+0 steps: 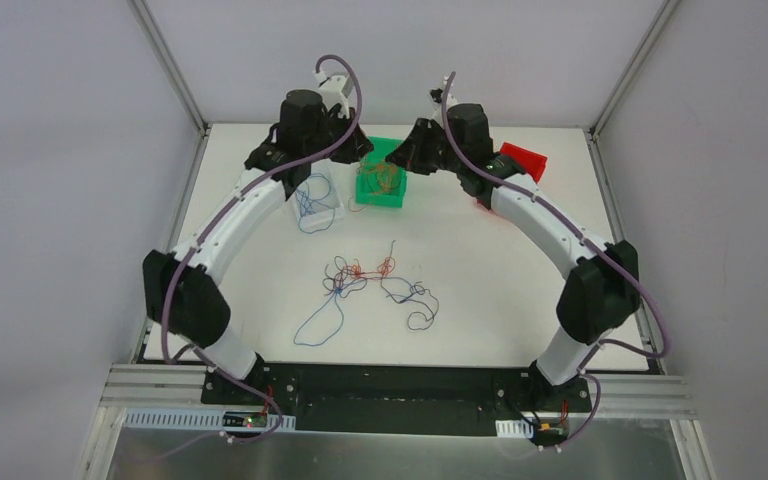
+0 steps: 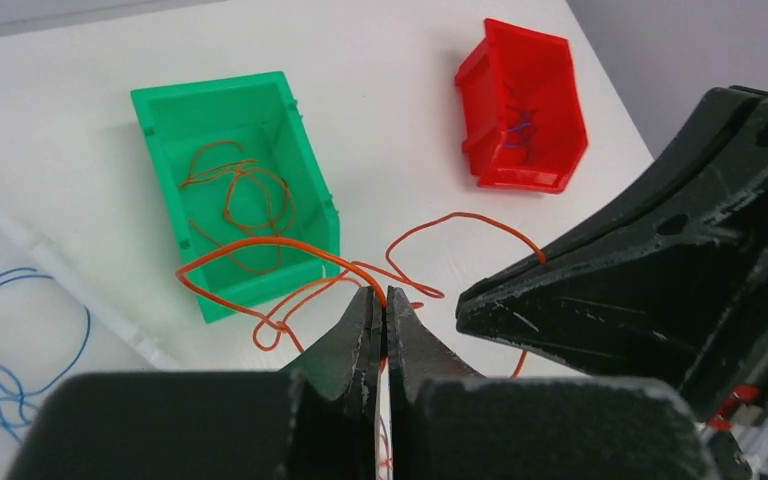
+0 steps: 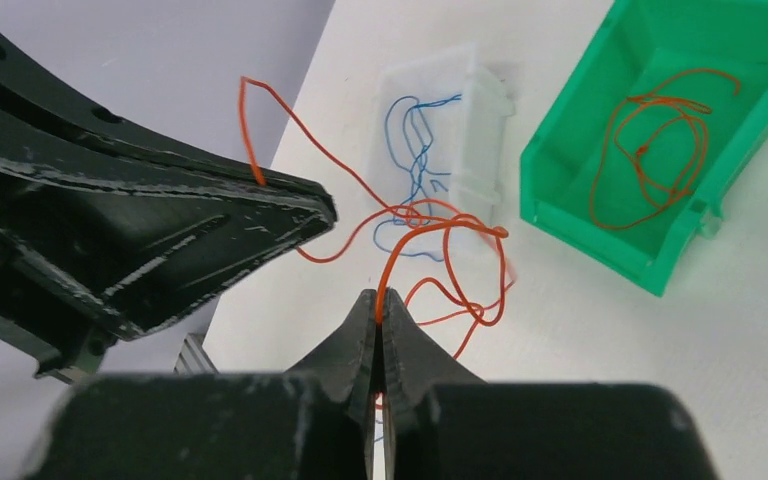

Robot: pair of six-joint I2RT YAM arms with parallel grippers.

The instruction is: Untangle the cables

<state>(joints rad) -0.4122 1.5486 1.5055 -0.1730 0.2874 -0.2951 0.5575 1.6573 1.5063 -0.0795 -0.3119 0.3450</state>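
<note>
Over the far middle of the table (image 1: 480, 260), we had the left gripper (image 2: 385, 303) and the right gripper (image 3: 378, 303) both clamped on 1 orange wire (image 2: 457, 214), strung sideways between them, its slack looping just beside the green bin (image 2: 210, 86), about equally near both arms.

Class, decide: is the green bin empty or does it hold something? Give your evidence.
Not empty. The green bin holds a coiled orange cable lying on its floor, visible in both wrist views.
</note>
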